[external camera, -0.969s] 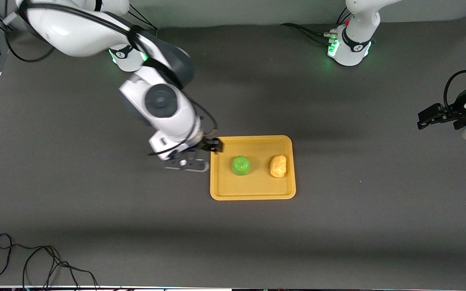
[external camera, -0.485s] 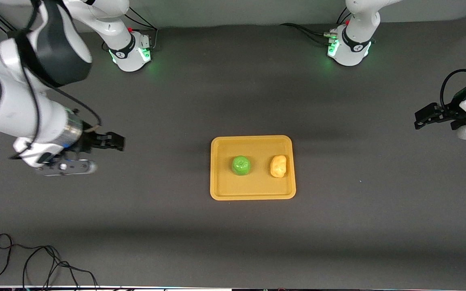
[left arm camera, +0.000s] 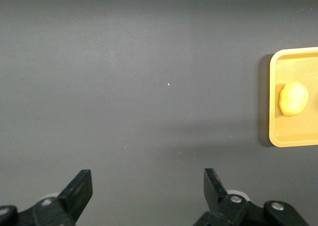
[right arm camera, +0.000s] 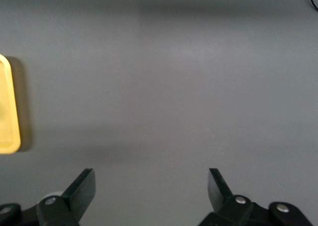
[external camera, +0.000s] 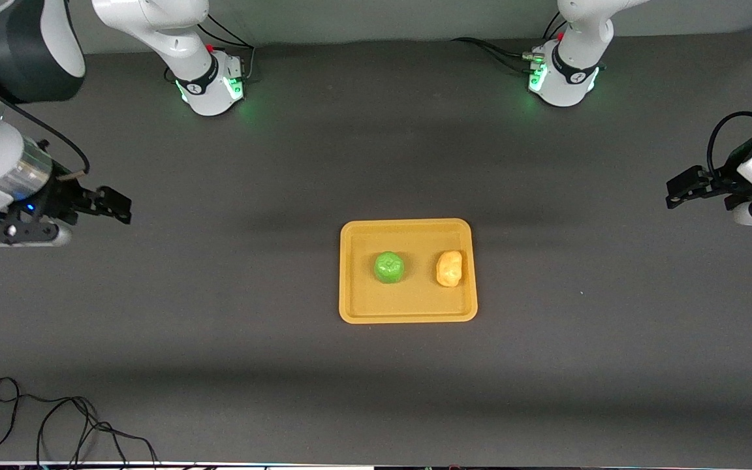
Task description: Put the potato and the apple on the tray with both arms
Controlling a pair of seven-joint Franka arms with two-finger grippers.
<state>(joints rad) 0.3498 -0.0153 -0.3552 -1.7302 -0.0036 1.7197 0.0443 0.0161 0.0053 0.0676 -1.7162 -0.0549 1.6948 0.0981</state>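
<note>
Sitting side by side on the tray [external camera: 408,312], apple [external camera: 389,267] and potato [external camera: 449,268] look done, so left gripper [external camera: 676,191] and right gripper [external camera: 115,207] hang spread, empty, over bare table [external camera: 219,326] ends.

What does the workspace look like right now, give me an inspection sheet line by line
Surface: dark grey table.
Job's things: apple and potato lie apart on the yellow tray, potato toward the left arm's end.
Clutter: nothing seen.
Hands: right hand open, over bare table at its arm's end; left hand open, likewise; both hold nothing.
Cables: black loose cable on the table edge nearest the front camera; black leads at both bases.
Surroundings: pale wall strip past the bases.
</note>
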